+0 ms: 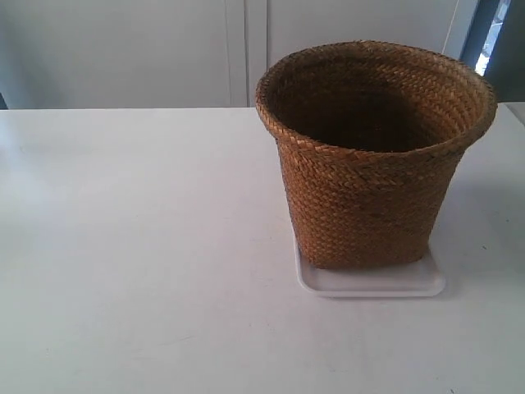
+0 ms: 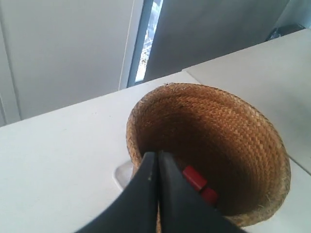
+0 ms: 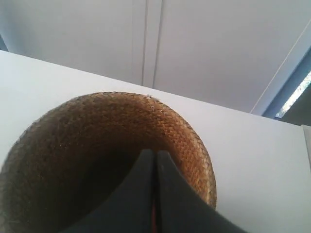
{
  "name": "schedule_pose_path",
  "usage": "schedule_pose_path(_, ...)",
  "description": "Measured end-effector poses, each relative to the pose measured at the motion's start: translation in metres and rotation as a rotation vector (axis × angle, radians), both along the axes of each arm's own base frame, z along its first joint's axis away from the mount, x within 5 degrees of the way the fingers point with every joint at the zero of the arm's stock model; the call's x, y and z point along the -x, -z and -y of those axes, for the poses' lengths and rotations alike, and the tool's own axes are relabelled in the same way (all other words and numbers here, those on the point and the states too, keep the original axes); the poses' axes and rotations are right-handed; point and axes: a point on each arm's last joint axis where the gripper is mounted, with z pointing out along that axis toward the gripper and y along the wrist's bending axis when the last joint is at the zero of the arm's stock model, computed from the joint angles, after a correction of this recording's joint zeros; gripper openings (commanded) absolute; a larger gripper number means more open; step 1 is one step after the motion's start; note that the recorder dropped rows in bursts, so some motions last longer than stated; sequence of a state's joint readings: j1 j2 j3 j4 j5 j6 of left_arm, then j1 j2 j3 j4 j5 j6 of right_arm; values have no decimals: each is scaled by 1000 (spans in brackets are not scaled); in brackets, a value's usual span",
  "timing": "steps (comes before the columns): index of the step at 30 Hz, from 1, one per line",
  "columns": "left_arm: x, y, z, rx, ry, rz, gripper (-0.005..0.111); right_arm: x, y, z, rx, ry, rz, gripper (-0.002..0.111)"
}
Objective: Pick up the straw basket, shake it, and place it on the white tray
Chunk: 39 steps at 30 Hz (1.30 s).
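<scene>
Judging the straw basket (image 1: 369, 197) already seated upright on the white tray (image 1: 373, 285), I would lift my left claw (image 2: 156, 156) and right claw (image 3: 155, 154), both pinched shut and empty, straight up clear of its rim without nudging it.

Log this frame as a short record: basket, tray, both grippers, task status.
table: white
white tray: on the table, front rim showing
straw basket: upright, base on the tray
left gripper: jaws shut, facing the basket's opening
right gripper: jaws shut, facing the basket's opening
red pieces: inside the basket, kind unclear
exterior view: no arm in sight
task status: basket rests on tray
</scene>
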<state>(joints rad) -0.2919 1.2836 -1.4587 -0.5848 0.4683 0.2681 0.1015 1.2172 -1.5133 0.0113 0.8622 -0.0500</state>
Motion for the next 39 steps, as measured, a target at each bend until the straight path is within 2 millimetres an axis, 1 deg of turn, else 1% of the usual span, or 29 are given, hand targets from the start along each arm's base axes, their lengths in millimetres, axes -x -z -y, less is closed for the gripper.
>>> schedule_pose_path(1,6,-2,-3,-8,-1,9,0,6,-3,-1,-14,-18,11,0)
schedule_pose_path(4,33,-6,-15,-78,-6,45,0,28,-10,-6,-58,-82,65,0)
schedule_pose_path(5,46,-4,-19,-106,-5,51,0,37,-11,-6,-64,-97,86,0)
schedule_pose_path(6,55,-1,-23,-127,-8,57,0,48,-13,-6,-70,-105,106,0)
schedule_pose_path(8,80,5,-31,-140,-18,72,0,67,-9,-5,-68,-112,125,0)
schedule_pose_path(10,101,17,-38,-131,-34,75,0,82,1,-3,-65,-114,120,0)
schedule_pose_path(12,126,28,-47,-106,-58,104,0,94,19,-2,-62,-114,92,0)
schedule_pose_path(13,138,34,-51,-95,-66,117,0,104,27,-1,-62,-114,87,0)
schedule_pose_path(15,157,45,-57,-91,-75,138,0,114,45,0,-61,-113,59,0)
schedule_pose_path(17,174,58,-62,-86,-79,153,0,130,62,2,-61,-113,48,0)
schedule_pose_path(19,183,69,-65,-87,-77,148,0,147,76,3,-60,-115,50,0)
schedule_pose_path(21,190,79,-66,-95,-66,128,0,158,85,4,-58,-118,40,0)
schedule_pose_path(23,194,84,-66,-105,-53,111,0,169,90,5,-55,-124,28,0)
schedule_pose_path(28,196,85,-67,-107,-48,109,0,190,91,7,-52,-133,47,0)
schedule_pose_path(32,196,85,-67,-107,-48,109,0,196,90,7,-52,-134,65,0)
schedule_pose_path(39,196,84,-67,-110,-52,121,0,197,90,7,-51,-135,63,0)
